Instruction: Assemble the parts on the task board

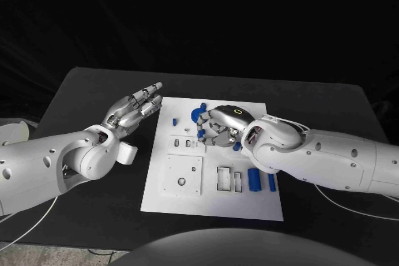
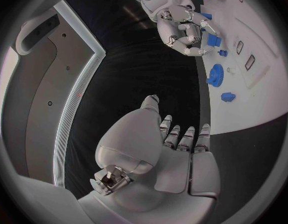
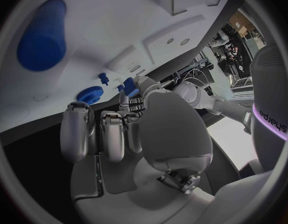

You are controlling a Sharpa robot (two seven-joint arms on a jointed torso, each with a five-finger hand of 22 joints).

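Note:
The white task board (image 1: 216, 202) lies in the middle of the table. My right hand (image 1: 220, 126) hovers well above its far half, fingers curled at a small blue block (image 1: 200, 133). In the left wrist view the right hand (image 2: 178, 27) has its fingertips against a blue block (image 2: 212, 39); whether it grips the block is hidden. A blue gear (image 1: 199, 109) sits just beyond the fingers, and also appears as the gear (image 2: 215, 75) and the gear (image 3: 89, 94). My left hand (image 1: 133, 107) is raised beside the board's left edge, fingers straight and apart, holding nothing.
Two blue cylinders (image 1: 253, 179) lie on the board's near right part, beside rectangular slots (image 1: 224, 178). A square plate (image 1: 182, 175) with holes sits near left. A small blue piece (image 1: 174, 121) stands by the board's far left edge. Black table (image 1: 91, 98) surrounds the board.

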